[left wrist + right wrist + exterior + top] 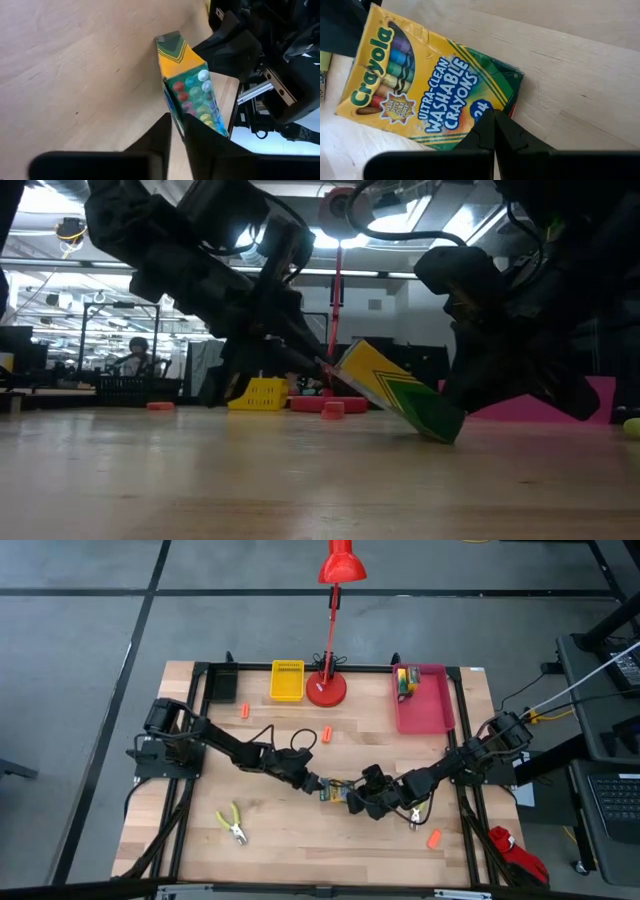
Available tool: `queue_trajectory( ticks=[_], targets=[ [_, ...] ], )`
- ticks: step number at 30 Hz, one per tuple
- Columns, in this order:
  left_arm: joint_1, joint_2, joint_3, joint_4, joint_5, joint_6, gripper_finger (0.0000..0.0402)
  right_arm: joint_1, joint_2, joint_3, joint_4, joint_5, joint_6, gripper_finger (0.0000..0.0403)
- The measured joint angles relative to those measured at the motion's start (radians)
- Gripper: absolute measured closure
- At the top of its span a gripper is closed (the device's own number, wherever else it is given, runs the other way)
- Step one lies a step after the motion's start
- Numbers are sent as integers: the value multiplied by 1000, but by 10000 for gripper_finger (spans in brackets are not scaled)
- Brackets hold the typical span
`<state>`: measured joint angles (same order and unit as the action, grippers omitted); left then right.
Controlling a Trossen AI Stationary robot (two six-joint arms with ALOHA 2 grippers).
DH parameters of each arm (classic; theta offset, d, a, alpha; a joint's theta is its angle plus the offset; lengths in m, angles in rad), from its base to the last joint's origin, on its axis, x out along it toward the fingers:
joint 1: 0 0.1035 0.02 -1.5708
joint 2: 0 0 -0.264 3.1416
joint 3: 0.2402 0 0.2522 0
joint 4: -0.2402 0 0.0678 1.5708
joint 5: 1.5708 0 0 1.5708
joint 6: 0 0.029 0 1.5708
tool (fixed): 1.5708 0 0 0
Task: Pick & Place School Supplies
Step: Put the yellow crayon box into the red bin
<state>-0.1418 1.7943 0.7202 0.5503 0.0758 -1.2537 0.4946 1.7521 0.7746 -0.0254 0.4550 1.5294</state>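
A yellow-and-green crayon box [396,392] stands tilted at the table's middle, its green end [443,430] on the wood and its yellow end raised. My left gripper [318,783] is shut on the raised end. My right gripper [352,798], shut, meets the box at its low green end. Lime-handled pliers [232,824] lie flat near the front left. Orange pieces lie at the far left [243,711], the far middle [326,733] and the near right [433,837]. Another yellow-and-green box [405,680] lies in the pink tray [425,712]. My left gripper pinches the box's raised yellow end [176,114] between its two fingers [161,134], coming slanting down from the table's left. The box runs on away from the fingers, tilted, with only its far green end on the table. My right gripper has its shut fingertips [485,125] against the box's printed face [479,109], near the green end and beside the long edge. It comes slanting down from the table's right. Nothing is between the fingers.
A red desk lamp [327,690] stands at the far middle between a yellow tray [287,680] and the pink tray; a black tray [222,686] sits at the far left. Bare wood lies along the near edge. A red object [515,852] hangs off the near right corner.
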Motion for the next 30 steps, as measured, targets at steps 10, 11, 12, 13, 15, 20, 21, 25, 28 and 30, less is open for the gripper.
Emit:
queue_trajectory(
  ticks=[10, 11, 12, 13, 15, 20, 21, 25, 28, 30],
  targets=[
    [24, 0, 0, -3, 14, 1, 398, 12, -30, -2, -8, 26, -41, 403],
    [30, 0, 0, -1, 12, 4, 398, 21, -41, -2, -8, 52, -47, 403],
    [37, 0, 0, 1, 11, 8, 398, 32, -55, -2, -11, 84, -48, 403],
    [43, 0, 0, 1, 9, 10, 398, 46, -70, -1, -28, 122, -44, 402],
    [57, 0, 0, 11, 10, 20, 399, 80, -101, -1, -102, 202, 12, 399],
    [112, 0, 7, 113, 40, 53, 399, 193, -180, -1, -360, 365, 295, 385],
    [128, 0, 23, 112, 56, 64, 399, 216, -189, -1, -404, 375, 337, 384],
    [192, 0, 138, 48, 137, 148, 399, 298, -206, 0, -488, 391, 454, 388],
    [246, 11, 264, -49, 182, 225, 399, 346, -206, 0, -499, 420, 511, 393],
    [283, 36, 355, -98, 218, 266, 399, 370, -206, 0, -504, 424, 533, 396]
  ],
)
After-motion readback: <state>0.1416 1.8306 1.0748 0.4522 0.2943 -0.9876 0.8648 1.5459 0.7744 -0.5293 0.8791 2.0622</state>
